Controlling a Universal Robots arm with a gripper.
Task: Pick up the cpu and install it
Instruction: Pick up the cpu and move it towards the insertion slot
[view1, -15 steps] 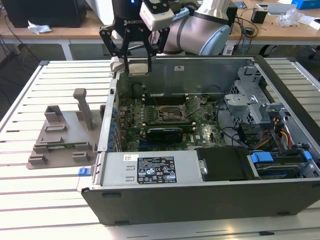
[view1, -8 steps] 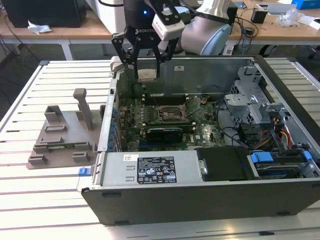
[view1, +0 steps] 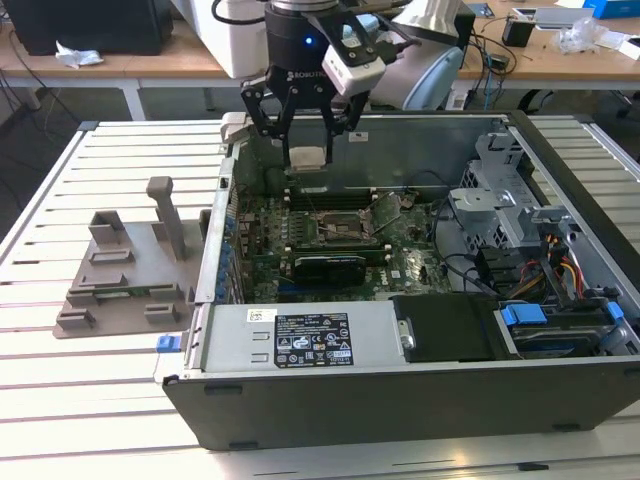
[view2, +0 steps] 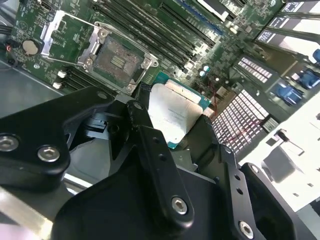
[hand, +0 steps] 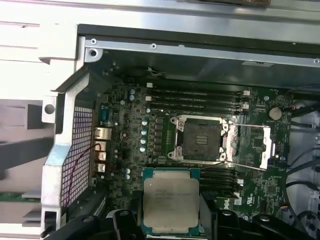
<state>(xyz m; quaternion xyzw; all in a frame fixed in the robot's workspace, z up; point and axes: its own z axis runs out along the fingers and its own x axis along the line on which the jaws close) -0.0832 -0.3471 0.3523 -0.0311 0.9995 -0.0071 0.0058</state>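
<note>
The cpu (view1: 306, 156) is a flat square chip with a silver-white top, held in the air over the back of the open computer case (view1: 420, 400). My black gripper (view1: 305, 148) is shut on it, one finger on each side. In both wrist views the cpu (view2: 172, 112) (hand: 171, 200) sits between the black fingers (view2: 147, 137) (hand: 122, 220), with its green edge showing. The motherboard's empty socket (view1: 340, 228) (hand: 201, 140) (view2: 119, 60) lies below and a short way off from the chip, its metal retention frame swung open beside it (hand: 252, 145).
A grey moulded tray with upright posts (view1: 130, 270) lies on the slatted table at the exterior view's left of the case. Memory slots (hand: 200, 97) run beside the socket. A drive cage (view1: 500, 200) and cables crowd the case's right side.
</note>
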